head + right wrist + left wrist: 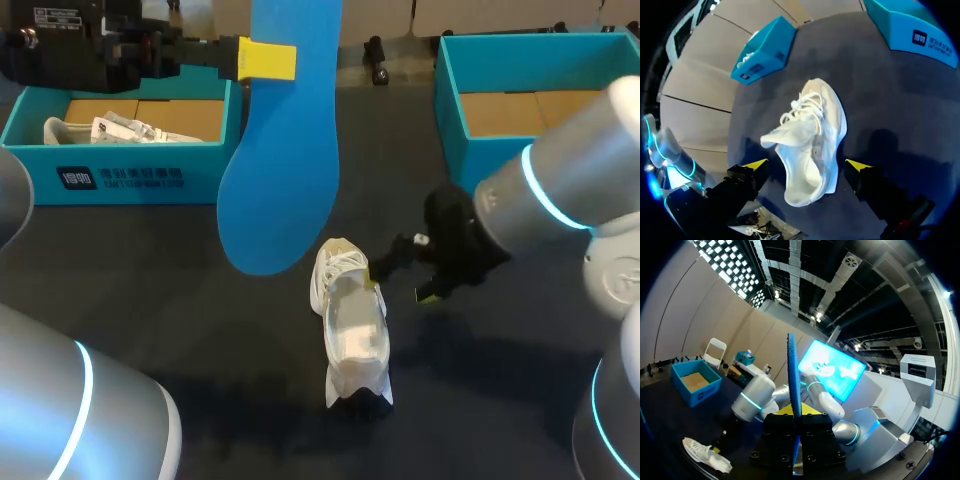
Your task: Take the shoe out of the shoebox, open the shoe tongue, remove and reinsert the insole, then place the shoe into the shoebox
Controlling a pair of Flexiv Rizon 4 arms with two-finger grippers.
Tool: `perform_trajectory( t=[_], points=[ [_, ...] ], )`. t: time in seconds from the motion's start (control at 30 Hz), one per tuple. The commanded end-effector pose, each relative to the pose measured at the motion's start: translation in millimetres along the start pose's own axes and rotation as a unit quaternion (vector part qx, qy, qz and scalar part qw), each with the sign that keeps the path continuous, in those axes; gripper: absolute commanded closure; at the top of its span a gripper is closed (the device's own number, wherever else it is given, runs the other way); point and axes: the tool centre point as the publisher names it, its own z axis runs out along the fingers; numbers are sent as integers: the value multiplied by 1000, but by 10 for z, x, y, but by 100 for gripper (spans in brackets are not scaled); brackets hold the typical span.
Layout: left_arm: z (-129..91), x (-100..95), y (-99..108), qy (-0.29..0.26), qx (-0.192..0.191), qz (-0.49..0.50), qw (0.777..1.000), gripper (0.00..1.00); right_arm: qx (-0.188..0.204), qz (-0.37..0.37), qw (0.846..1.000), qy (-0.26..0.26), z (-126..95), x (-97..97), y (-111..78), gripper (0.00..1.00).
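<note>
With the shoe [350, 320] out on the table [150, 270] below the wide-spread fingers of the right gripper [404, 282] and the insole [285, 150] clamped aloft in the left gripper [264, 60], reinserting it and boxing the shoe apparently remained.

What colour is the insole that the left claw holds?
The insole is plain blue, seen best in the head view.

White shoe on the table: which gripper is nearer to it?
Right. The right gripper is open beside the white shoe; the left gripper, clamping the blue insole, is raised well beyond it.
</note>
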Motion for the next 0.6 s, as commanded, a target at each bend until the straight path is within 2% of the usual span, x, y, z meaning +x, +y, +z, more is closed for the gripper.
perform_trajectory(
  t=[0.03,0.17,0.23,0.4,0.6],
  points=[
    [11,-2,-20,-1,-2,-1,1000,100,-23,5,996,87,-339,-120,-86,0],
    [11,-2,-20,-1,-2,-1,1000,100,-22,15,995,101,-485,-101,-37,0],
    [11,-2,-20,-1,-2,-1,1000,100,-25,11,990,135,-577,-98,-7,0],
    [11,-2,-20,-1,-2,-1,1000,100,-12,14,984,176,-764,-91,85,0],
    [11,-2,-20,-1,-2,-1,1000,100,-12,14,984,176,-764,-91,85,0]
  ],
)
